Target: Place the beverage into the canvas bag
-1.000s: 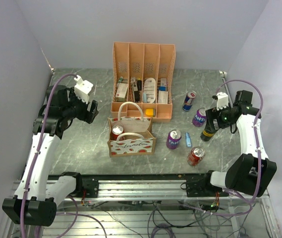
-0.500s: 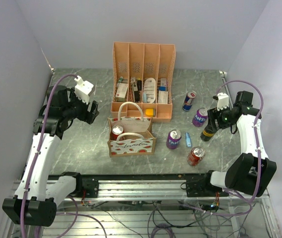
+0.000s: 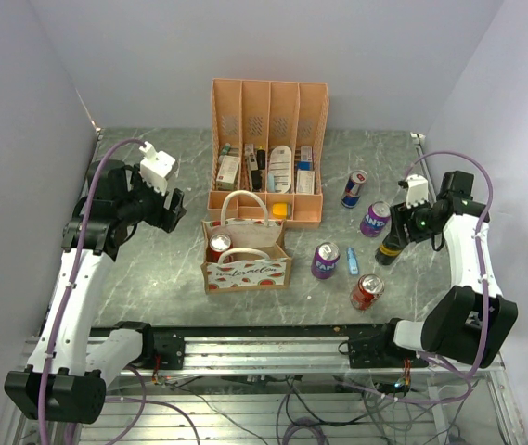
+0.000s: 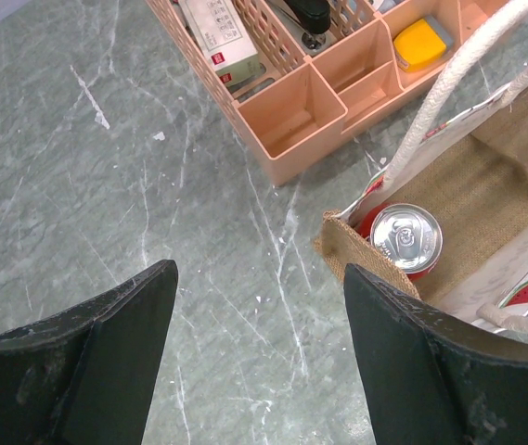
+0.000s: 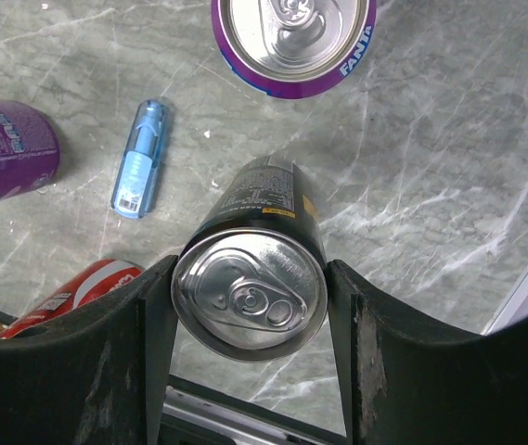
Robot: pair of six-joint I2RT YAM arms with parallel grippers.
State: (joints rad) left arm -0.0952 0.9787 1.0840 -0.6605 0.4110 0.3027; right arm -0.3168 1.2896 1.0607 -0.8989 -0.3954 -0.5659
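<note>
The canvas bag (image 3: pixel 245 269) stands at the table's middle with a red can (image 3: pixel 219 243) upright inside it, the bag (image 4: pixel 486 185) and that can (image 4: pixel 405 237) also showing in the left wrist view. A black beverage can (image 3: pixel 390 248) stands upright at the right. My right gripper (image 3: pixel 397 234) is shut on it, and in the right wrist view both fingers of the gripper (image 5: pixel 250 280) press the sides of the black can (image 5: pixel 259 222) just under its silver top. My left gripper (image 3: pixel 173 206) hovers open left of the bag, and between the fingers of this gripper (image 4: pixel 259 273) there is only bare table.
A purple Fanta can (image 3: pixel 373 219) (image 5: pixel 293 42) stands just beyond the black can. Another purple can (image 3: pixel 325 260), a blue tube (image 3: pixel 352 260) (image 5: pixel 141 171) and an upright red can (image 3: pixel 367 291) sit to its left. A blue-silver can (image 3: pixel 354 188) and the peach organiser (image 3: pixel 266 153) stand behind.
My right gripper's jaws have closed in onto the black can, which stays in the same spot. The left arm has not moved.
</note>
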